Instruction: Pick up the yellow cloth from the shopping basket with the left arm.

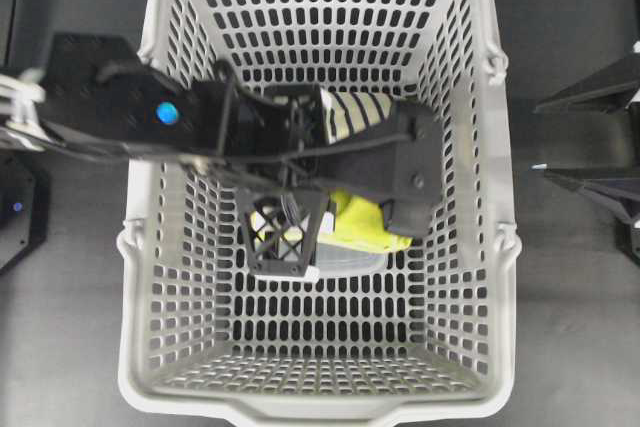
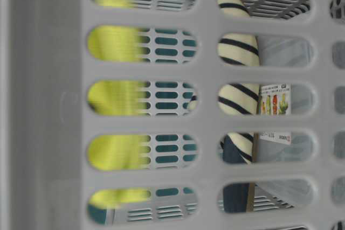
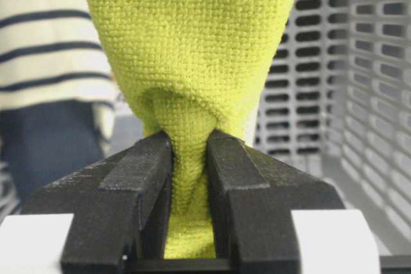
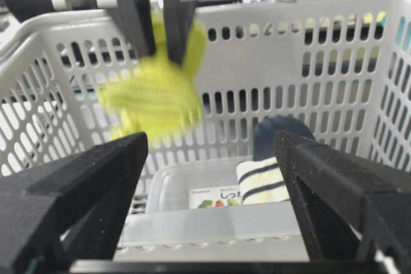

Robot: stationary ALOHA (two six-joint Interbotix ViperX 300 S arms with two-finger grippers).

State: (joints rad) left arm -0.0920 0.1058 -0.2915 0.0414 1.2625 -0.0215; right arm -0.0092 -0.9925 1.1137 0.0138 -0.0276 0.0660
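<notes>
Already the grasp looks made: the left hand (image 3: 189,190) is pinching a fold of the yellow cloth (image 3: 192,49) between its two black fingers (image 3: 138,187), and in the right wrist view the cloth hangs from that hand inside the shopping basket (image 4: 321,81), above a clear tub (image 4: 212,213) and a striped slipper (image 4: 263,181). Next, I judge, comes a straight lift clear of the rim, keeping the pinch tight so the soft towel does not slip. The right hand (image 4: 212,171) waits with fingers spread wide, outside the basket.

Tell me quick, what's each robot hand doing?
Left end effector: closed on the yellow cloth.
Right end effector: open, holding nothing.
</notes>
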